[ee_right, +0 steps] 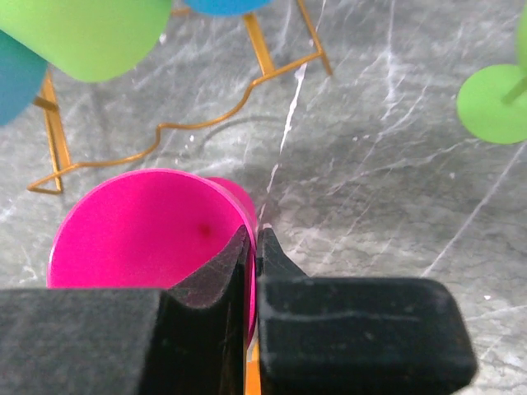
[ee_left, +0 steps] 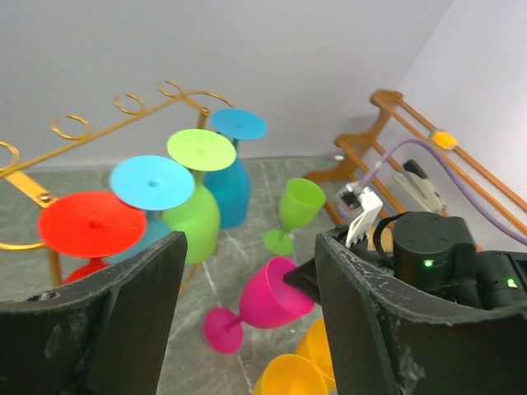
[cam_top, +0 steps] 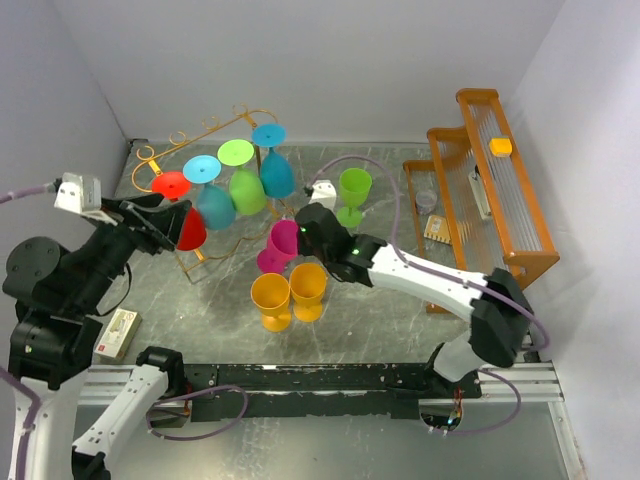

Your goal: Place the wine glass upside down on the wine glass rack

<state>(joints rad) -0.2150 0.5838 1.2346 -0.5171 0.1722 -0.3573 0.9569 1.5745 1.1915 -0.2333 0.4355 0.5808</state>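
A magenta wine glass [cam_top: 280,243] [ee_left: 268,300] [ee_right: 140,230] is tilted, its bowl mouth toward the right arm and its foot low at the left. My right gripper [cam_top: 300,235] [ee_right: 254,240] is shut on its rim, one finger inside the bowl and one outside. The gold wire wine glass rack [cam_top: 215,125] [ee_left: 123,123] [ee_right: 263,49] stands at the back left with several coloured glasses hanging upside down, among them a red glass [cam_top: 188,230] [ee_left: 90,222]. My left gripper [cam_top: 155,218] [ee_left: 249,247] is open beside the red glass and holds nothing.
Two orange glasses [cam_top: 270,298] [cam_top: 308,285] stand just in front of the magenta one. A green glass [cam_top: 353,190] [ee_left: 298,206] stands upright behind it. A wooden slatted rack [cam_top: 490,190] fills the right side. A small box [cam_top: 118,333] lies near the left arm's base.
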